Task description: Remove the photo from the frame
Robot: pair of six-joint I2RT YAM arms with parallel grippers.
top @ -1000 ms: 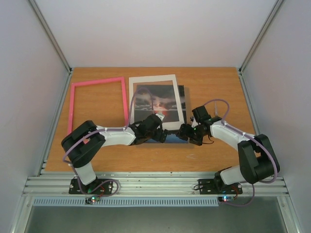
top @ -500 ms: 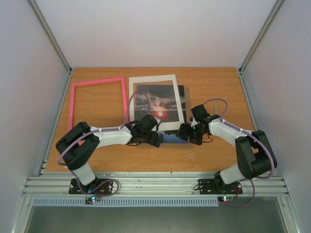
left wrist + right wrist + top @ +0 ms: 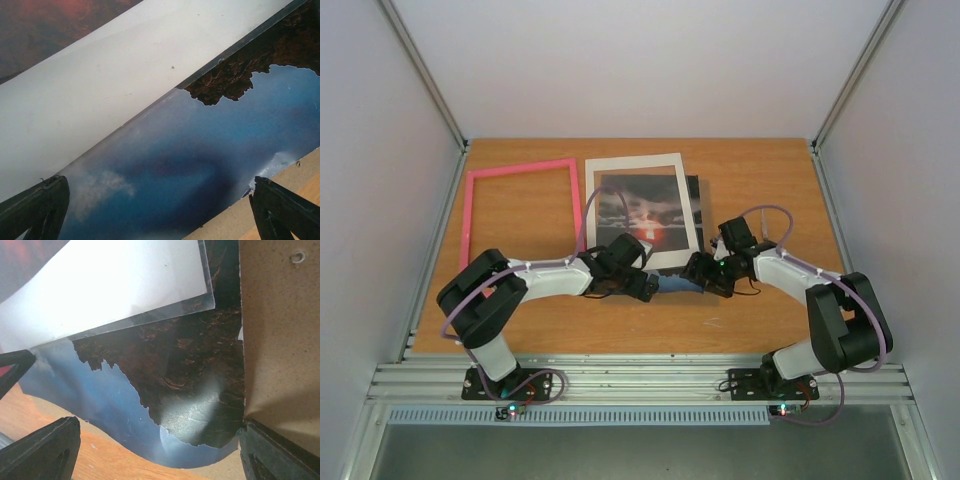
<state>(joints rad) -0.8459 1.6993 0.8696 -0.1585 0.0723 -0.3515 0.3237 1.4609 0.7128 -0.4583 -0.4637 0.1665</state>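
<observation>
Both of your arms fold inward from their bases with elbows out. The wrists are low and face each other across the near edge of the photo (image 3: 638, 210). Your left gripper (image 3: 647, 287) is spread wide and grips nothing, hovering over the blue lower band of the photo. Your right gripper (image 3: 696, 272) is also well open and empty, with its fingers (image 3: 42, 450) set either side of the photo's near right corner.

The photo lies on the table (image 3: 760, 180), out of the frame (image 3: 520, 167). The frame sits apart to the left as a thin pink rectangle with wood showing through it. The photo is glossy, with dark mottled brown above deep blue. A matt white mat (image 3: 620, 168) covers most of it, and the sunset shows through the mat's window. A clear pane (image 3: 150, 317) juts just past the mat's edge.

The photo sticks out beyond the mat on its right and near sides. In the right wrist view its near edge reads as a curve. A speckled brown board (image 3: 275, 340) meets the photo's right edge, but you cannot tell from here whether it lies over or under the photo. Wood shows between the photo's near edge and the arm bases.
</observation>
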